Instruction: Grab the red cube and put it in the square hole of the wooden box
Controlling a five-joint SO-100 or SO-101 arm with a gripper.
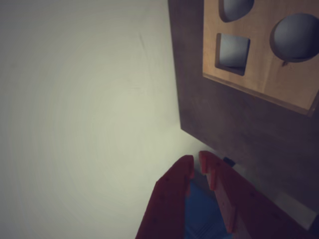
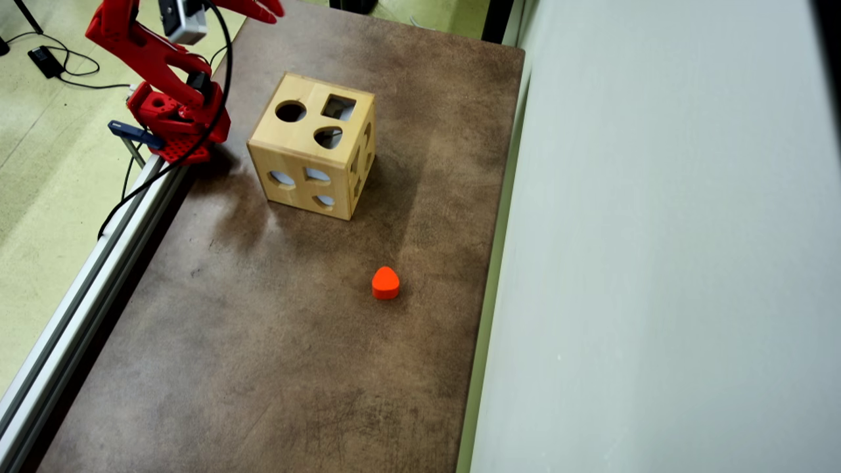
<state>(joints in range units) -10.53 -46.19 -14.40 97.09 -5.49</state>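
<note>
Hovering red plastic hand (image 1: 197,164), tips nearly together, empty; pale wooden box (image 2: 309,157), square hole (image 2: 338,107) uppermost.

1 wooden box (image 2: 309,154), 1 orange-red rounded triangle block (image 2: 386,283), 1 arm (image 2: 161,59).

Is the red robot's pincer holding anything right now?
No. The pincer is closed with nothing between its tips, up beside the wooden box. The only loose block, an orange-red one, lies alone on the table.
</note>
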